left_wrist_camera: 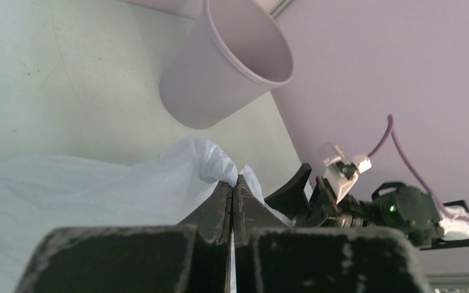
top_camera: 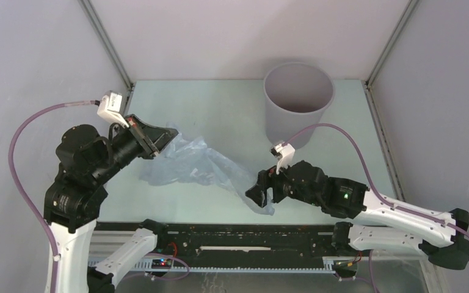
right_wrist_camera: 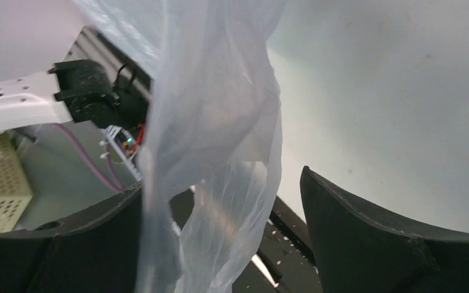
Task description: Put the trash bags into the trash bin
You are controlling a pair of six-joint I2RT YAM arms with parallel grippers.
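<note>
The pale blue translucent trash bag hangs crumpled from my left gripper over the middle of the table between the two arms. My left gripper is shut on its left end; in the left wrist view the jaws pinch a fold of the bag. My right gripper is open at the bag's right end. In the right wrist view the bag hangs between the spread fingers, nearer the left one. The grey round trash bin stands upright at the back, empty, and also shows in the left wrist view.
Grey enclosure walls with metal corner posts close the table on three sides. A black rail with wiring runs along the near edge between the arm bases. The right arm shows in the left wrist view.
</note>
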